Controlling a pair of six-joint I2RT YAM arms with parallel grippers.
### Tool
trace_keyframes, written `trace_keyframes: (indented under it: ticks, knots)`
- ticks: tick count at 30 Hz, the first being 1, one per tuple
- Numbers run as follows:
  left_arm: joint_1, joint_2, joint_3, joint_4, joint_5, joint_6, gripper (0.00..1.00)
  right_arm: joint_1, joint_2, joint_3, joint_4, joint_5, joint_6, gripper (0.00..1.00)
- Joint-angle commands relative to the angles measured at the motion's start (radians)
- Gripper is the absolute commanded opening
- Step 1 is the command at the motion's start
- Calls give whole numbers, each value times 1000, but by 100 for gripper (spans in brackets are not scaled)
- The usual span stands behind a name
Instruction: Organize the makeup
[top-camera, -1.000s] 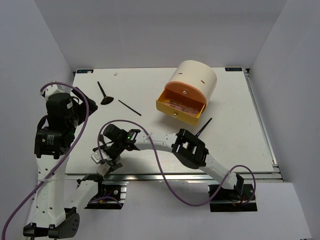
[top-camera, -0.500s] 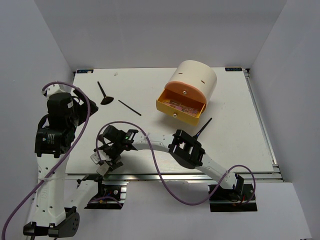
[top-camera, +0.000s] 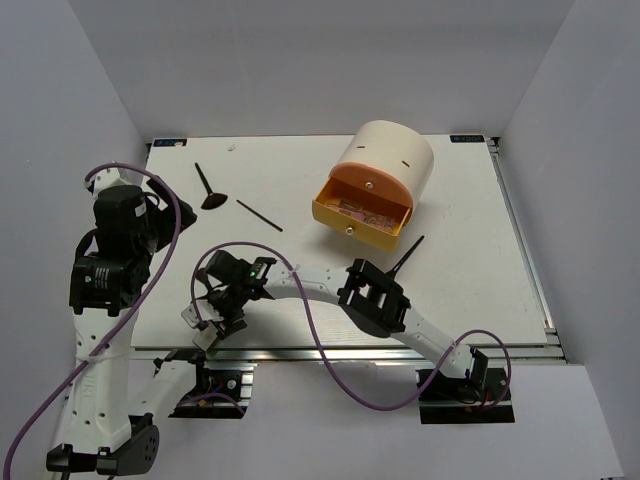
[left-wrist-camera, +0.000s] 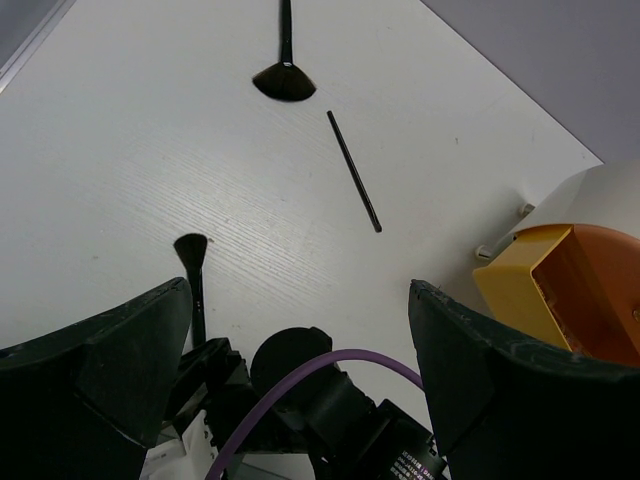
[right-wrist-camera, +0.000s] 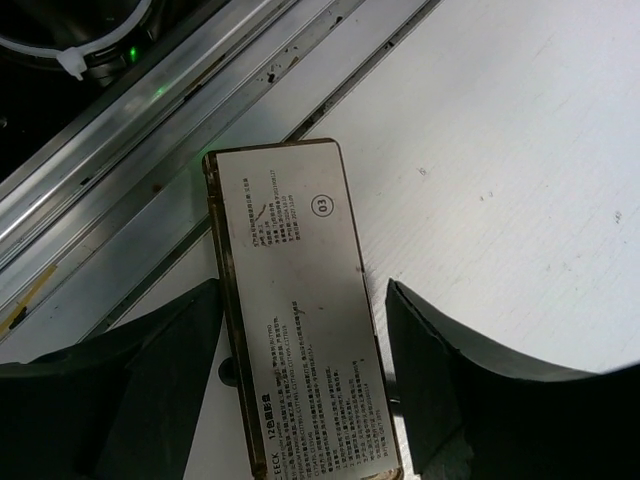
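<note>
A silvery-beige rectangular compact (right-wrist-camera: 295, 330) lies label side up at the table's front edge, beside the metal rail. It also shows in the top view (top-camera: 197, 328). My right gripper (right-wrist-camera: 290, 400) straddles it, open, with a strip of table showing beside each finger. In the top view the right gripper (top-camera: 208, 322) is at the front left. My left gripper (left-wrist-camera: 300, 400) is open and empty, above the right arm's wrist. A fan brush (top-camera: 208, 190), a thin brush (top-camera: 258, 215) and a third brush (top-camera: 407, 255) lie on the table. A short brush (left-wrist-camera: 193, 275) lies near the right wrist.
The cream cylindrical drawer unit (top-camera: 390, 160) stands at the back centre, its yellow drawer (top-camera: 362, 225) pulled open with palettes (top-camera: 358, 212) inside. An aluminium rail (right-wrist-camera: 190, 90) runs along the table's front edge. The right arm (top-camera: 320, 285) stretches across the front of the table.
My right gripper has moved down over the compact. The left arm has barely moved.
</note>
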Motion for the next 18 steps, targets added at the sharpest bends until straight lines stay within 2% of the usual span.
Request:
trace_keyframes:
  ticks: [1, 4, 7, 8, 10, 11, 12, 15, 17, 18]
  knots:
    - [1, -13, 4, 0, 8, -1, 98, -7, 39, -8, -111, 126, -7, 72]
    - [1, -21, -4, -2, 8, -12, 98, -7, 38, -17, -116, 138, -3, 71]
    - [1, -26, -10, -3, 10, -19, 98, -7, 32, -36, -116, 131, 2, 59]
    - [1, -26, -11, -3, 10, -21, 98, -7, 26, -40, -114, 125, 2, 51]
    - [1, -29, -14, -3, 10, -27, 98, -10, 15, -60, -99, 99, 2, 43]
    - [1, -30, -14, -3, 8, -30, 98, -9, -3, -69, -88, 88, 2, 36]
    - [1, -35, -13, -3, 7, -36, 98, -9, -14, -79, -76, 72, 6, 34]
    - [1, -40, -14, 3, 13, -49, 98, -10, -86, -120, 33, 5, 84, 29]
    - [1, -41, -7, 15, 20, -56, 98, -12, -155, -155, 102, -38, 182, 20]
    - [1, -46, -1, 27, 26, -64, 98, -12, -178, -169, 172, -43, 212, 19]
